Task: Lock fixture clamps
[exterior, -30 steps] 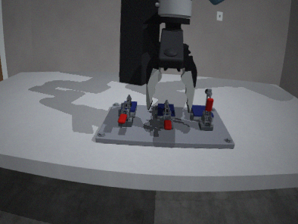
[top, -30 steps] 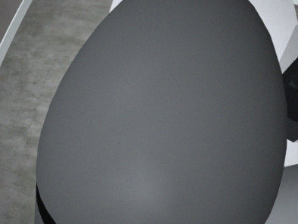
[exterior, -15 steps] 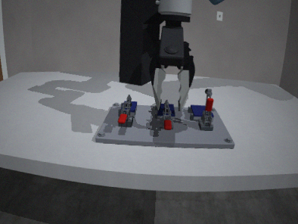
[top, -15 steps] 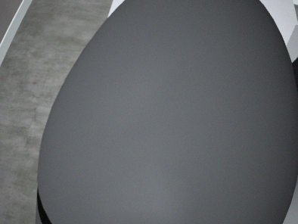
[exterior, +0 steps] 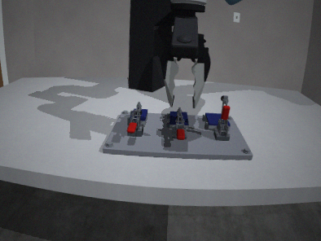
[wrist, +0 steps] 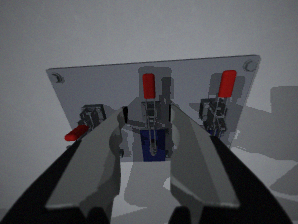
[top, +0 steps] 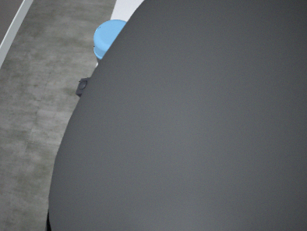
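The grey fixture plate (exterior: 171, 151) (wrist: 100, 82) lies on the white table (exterior: 49, 134) and carries three toggle clamps with red handles. In the exterior view, the left clamp (exterior: 136, 120) and the middle clamp (exterior: 179, 126) have their handles lying low toward the front. The right clamp (exterior: 222, 122) has its handle standing upright. My gripper (exterior: 182, 103) (wrist: 148, 106) hangs a little above and behind the middle clamp, fingers apart with nothing between them. In the wrist view the middle clamp (wrist: 150, 107) and its blue part (wrist: 152, 145) show between the fingers. The top view is blocked by the arm.
The arm's dark body (top: 195, 129) fills the top view, with a blue joint cap (top: 107, 37) at its edge. A black block (exterior: 148, 49) stands on the table behind the fixture. The table's curved front edge (exterior: 163, 195) is near.
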